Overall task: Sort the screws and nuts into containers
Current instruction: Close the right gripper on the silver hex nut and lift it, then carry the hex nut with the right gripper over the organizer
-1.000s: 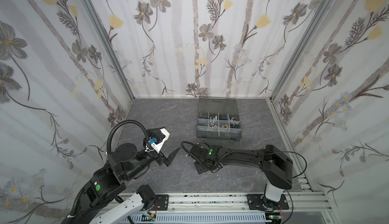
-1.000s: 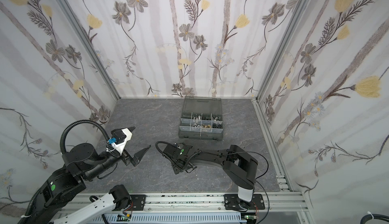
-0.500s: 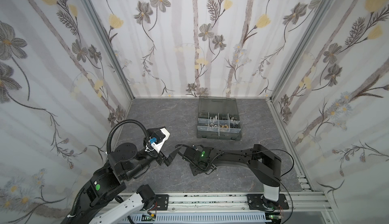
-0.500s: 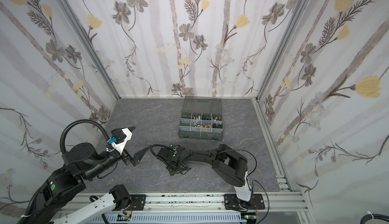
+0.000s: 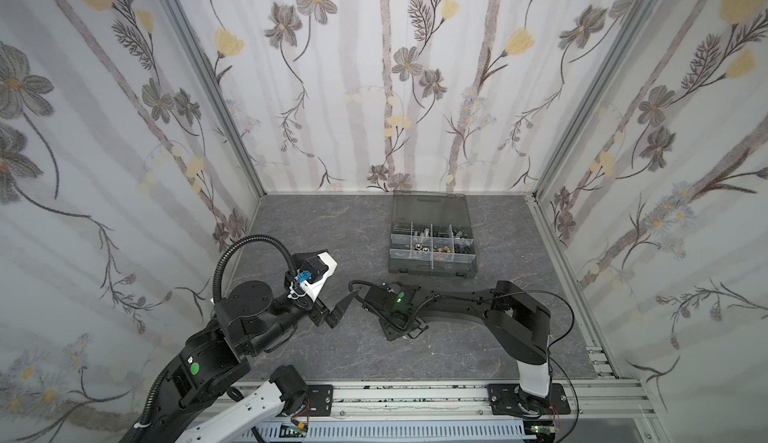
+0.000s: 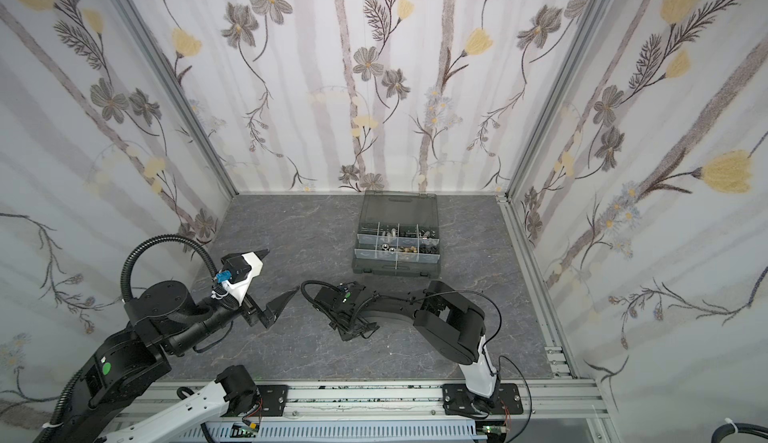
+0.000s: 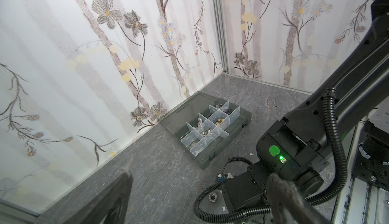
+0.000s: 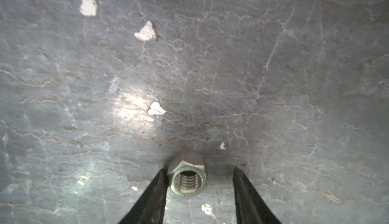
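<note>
Right pincer point(image 8: 200, 169) partly beyond the wrist view's edge; organiser case point(image 5: 432, 268) contents indistinct.

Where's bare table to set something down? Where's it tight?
Free: table back-left, between left wall and organiser case; also the strip right of the case. Crowded: front centre, left end effector, right end effector, nut.

Bare floor point(image 5: 316, 229) flanks the organiser case point(image 5: 432, 268) near the back wall point(image 5: 374, 87).
</note>
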Controlling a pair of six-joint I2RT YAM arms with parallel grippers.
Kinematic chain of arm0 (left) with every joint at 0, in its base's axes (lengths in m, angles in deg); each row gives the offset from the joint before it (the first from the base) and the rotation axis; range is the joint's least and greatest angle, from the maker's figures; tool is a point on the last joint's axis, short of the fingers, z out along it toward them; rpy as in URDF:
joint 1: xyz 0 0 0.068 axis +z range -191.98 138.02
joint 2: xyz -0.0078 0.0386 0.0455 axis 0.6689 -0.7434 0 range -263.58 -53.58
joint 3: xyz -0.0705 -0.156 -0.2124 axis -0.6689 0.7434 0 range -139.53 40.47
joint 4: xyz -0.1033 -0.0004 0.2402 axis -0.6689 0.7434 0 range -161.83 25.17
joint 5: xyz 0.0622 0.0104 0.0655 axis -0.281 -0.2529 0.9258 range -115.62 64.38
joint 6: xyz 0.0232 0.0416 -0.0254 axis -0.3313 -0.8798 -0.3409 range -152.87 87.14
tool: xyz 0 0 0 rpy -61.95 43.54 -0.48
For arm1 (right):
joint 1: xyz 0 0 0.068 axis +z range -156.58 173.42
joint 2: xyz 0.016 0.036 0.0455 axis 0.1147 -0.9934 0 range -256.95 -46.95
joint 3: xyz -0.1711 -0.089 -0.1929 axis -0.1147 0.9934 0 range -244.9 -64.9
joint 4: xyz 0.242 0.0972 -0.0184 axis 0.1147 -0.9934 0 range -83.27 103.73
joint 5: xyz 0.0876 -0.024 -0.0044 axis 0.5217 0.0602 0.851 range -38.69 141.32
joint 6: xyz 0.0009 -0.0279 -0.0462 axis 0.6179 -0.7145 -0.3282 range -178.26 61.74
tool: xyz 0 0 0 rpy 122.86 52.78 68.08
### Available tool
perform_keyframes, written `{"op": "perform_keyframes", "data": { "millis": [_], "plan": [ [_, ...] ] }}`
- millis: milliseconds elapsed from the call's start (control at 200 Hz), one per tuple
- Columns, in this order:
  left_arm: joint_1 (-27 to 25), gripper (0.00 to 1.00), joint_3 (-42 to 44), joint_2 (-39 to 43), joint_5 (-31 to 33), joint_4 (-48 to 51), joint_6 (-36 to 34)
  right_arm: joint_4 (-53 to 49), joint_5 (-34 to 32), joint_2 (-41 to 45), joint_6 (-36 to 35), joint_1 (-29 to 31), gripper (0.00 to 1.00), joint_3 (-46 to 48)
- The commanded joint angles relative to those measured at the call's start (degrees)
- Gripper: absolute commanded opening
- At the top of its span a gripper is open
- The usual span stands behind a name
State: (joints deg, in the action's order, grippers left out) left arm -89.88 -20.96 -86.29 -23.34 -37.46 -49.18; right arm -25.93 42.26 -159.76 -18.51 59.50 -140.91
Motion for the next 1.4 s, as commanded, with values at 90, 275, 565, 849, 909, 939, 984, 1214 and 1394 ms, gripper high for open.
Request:
{"op": "perform_keyframes", "data": {
  "millis": [90, 275, 565, 849, 909, 939, 984, 1214, 1394],
  "plan": [
    [0.00, 1.00, -0.93, -0.60, -0.44, -1.06, -0.74, 1.07, -0.54, -1.22, -1.01, -0.11, 0.43, 0.07],
    [0.06, 1.00, -0.89, -0.78, -0.36, -1.19, -0.65, 1.63, 0.09, -1.98, -1.81, -0.17, 0.36, 0.02],
    [0.01, 1.00, -0.67, -0.69, -0.25, -1.33, -0.82, 1.25, 0.98, -1.64, -2.47, -0.58, 0.26, 0.84],
    [-0.01, 1.00, -0.67, -0.43, 0.00, -1.50, -1.00, -0.80, -1.49, 3.54, -6.26, -6.76, 0.23, 1.95],
    [0.02, 1.00, -0.56, -0.34, 0.06, -1.50, -1.00, -1.10, -2.27, 5.01, -8.12, -9.28, 0.23, 1.44],
    [-0.04, 1.00, -0.39, -0.26, 0.05, -1.63, -0.96, -1.03, -2.57, 5.75, -9.01, -10.74, 0.23, 0.95],
    [-0.01, 1.00, -0.28, -0.25, 0.01, -1.66, -0.91, -0.86, -3.01, 6.59, -10.37, -12.92, 0.24, -0.23],
    [-0.05, 1.00, 0.47, -0.29, -0.31, -2.44, -0.65, -0.86, -5.33, 3.55, -18.17, -23.15, 0.24, -12.12],
    [0.04, 1.00, 0.77, -0.69, -0.10, -2.90, 0.15, -0.35, -6.36, -2.44, -22.50, -27.98, 0.24, -19.94]
  ]
}}
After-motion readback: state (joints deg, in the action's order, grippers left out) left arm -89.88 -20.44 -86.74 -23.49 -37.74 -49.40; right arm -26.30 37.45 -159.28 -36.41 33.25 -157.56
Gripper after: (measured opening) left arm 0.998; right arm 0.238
